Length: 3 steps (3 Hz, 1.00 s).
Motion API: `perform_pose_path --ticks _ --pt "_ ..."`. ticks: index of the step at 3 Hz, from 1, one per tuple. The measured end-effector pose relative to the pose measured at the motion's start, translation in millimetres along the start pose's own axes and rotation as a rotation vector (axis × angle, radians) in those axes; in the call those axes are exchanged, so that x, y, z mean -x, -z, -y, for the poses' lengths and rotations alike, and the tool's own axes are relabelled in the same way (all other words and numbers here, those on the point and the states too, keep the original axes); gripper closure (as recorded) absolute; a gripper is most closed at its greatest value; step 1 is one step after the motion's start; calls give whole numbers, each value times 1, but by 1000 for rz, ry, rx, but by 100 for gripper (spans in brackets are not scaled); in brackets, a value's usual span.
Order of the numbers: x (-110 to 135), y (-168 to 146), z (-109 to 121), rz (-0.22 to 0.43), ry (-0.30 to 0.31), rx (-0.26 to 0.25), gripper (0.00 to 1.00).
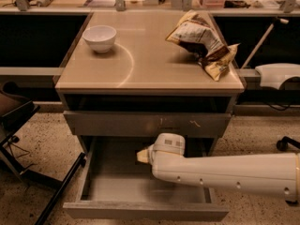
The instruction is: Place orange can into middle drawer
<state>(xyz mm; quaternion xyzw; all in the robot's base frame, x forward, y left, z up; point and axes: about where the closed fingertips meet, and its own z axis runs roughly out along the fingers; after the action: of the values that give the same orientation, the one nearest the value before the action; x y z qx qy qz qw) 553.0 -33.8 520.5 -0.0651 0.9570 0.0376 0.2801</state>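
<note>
My gripper hangs lower middle in the drawer; I cannot tell its state. I see no can; likely light, slick: grip sides.

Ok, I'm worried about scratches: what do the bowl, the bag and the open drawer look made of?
The bowl is white and glossy, likely ceramic. The bag is crinkled printed foil or plastic. The drawer is smooth matt grey, probably painted metal; the gripper is inside it.
</note>
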Motion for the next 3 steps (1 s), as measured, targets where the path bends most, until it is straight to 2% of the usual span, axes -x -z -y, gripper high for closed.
perform_pose_path --ticks 1,2,3 --pt "7 -5 -8 3 31 11 100" --pt "0 -15 -5 -24 49 3 100" --pt "-30 -50 20 -109 2 -26 100"
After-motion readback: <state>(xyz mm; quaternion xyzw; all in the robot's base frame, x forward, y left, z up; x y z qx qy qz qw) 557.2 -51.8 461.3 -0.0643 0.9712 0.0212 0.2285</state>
